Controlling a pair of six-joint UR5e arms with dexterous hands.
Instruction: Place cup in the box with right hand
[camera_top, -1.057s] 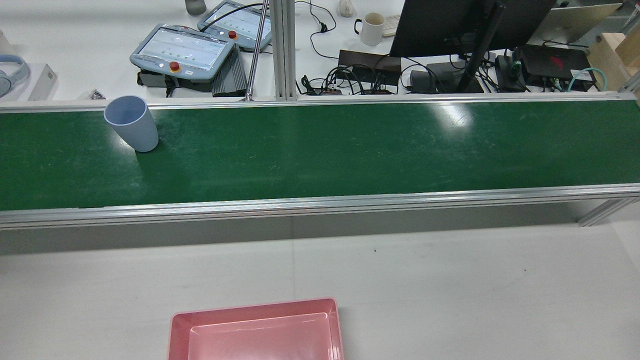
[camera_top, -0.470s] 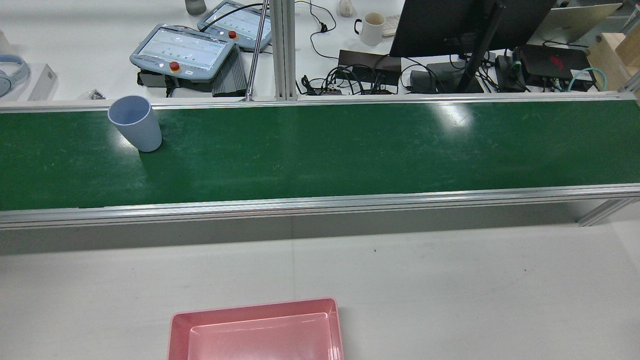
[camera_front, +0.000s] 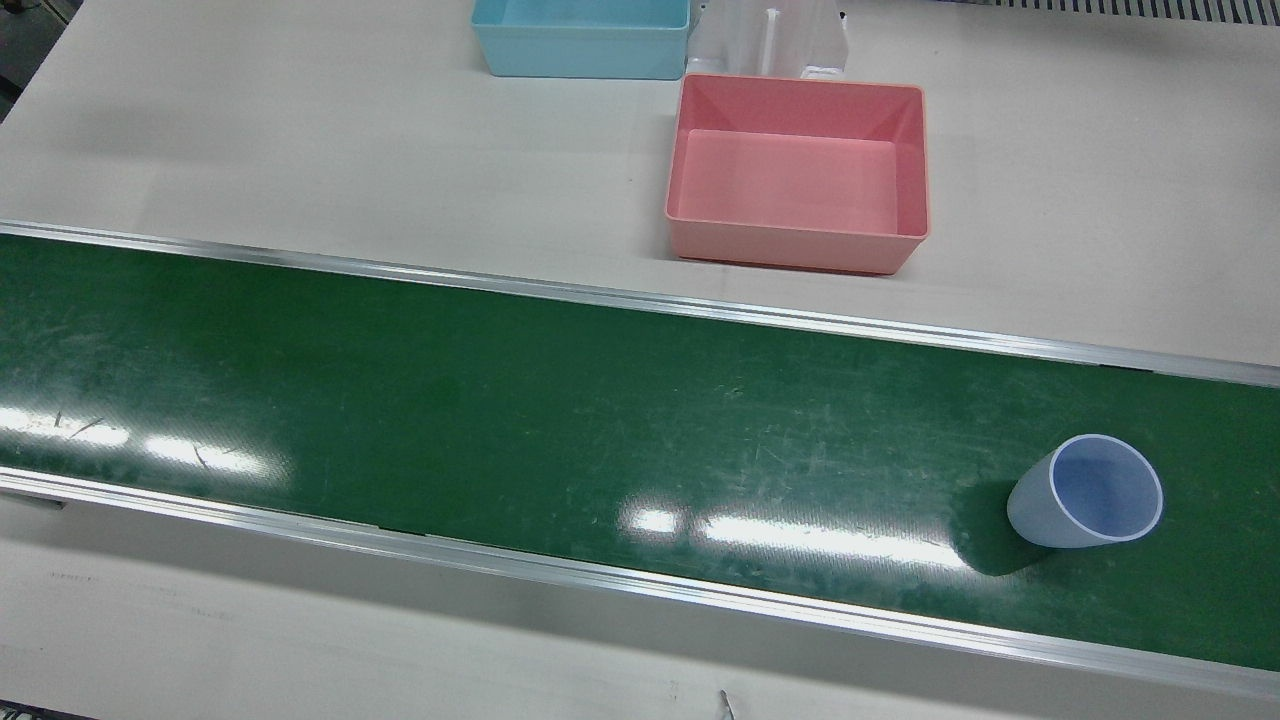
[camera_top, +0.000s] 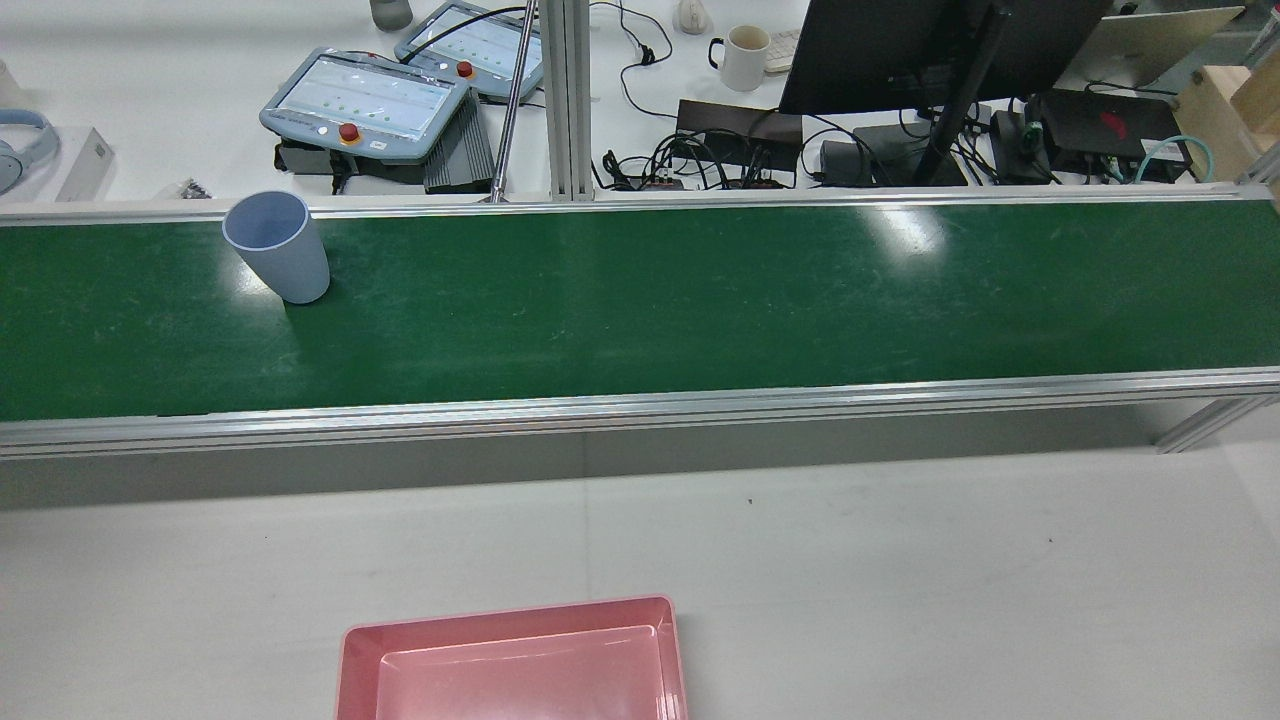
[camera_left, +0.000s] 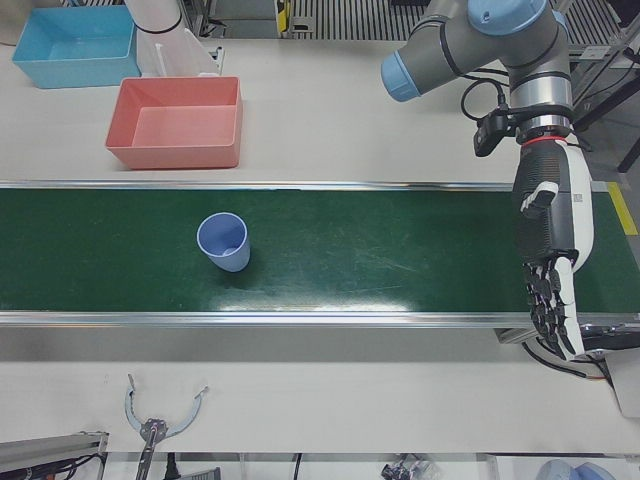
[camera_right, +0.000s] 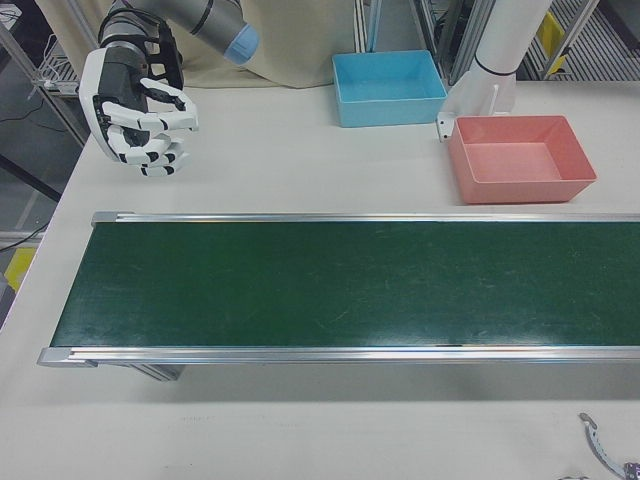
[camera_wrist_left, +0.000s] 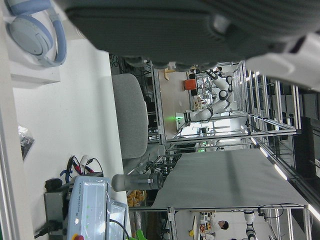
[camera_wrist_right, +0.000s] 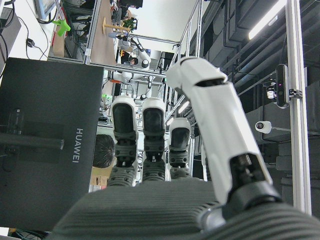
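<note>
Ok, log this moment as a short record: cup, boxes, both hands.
cup: pale blue plastic cup, upright on the green conveyor belt, mouth open, nothing in it
target box: pink rectangular plastic box on the white table, nothing in it
other box: light blue plastic box, beside the pink one
right hand: over the table off the belt's end, fingers curled, holding nothing
left hand: fingers down, holding nothing

The pink box (camera_top: 510, 665) is cut off by the rear view's bottom edge; the blue box (camera_front: 580, 40) loses its far side at the front view's top edge; the left hand (camera_wrist_left: 200, 30) is a blurred dark mass in its own view.
</note>
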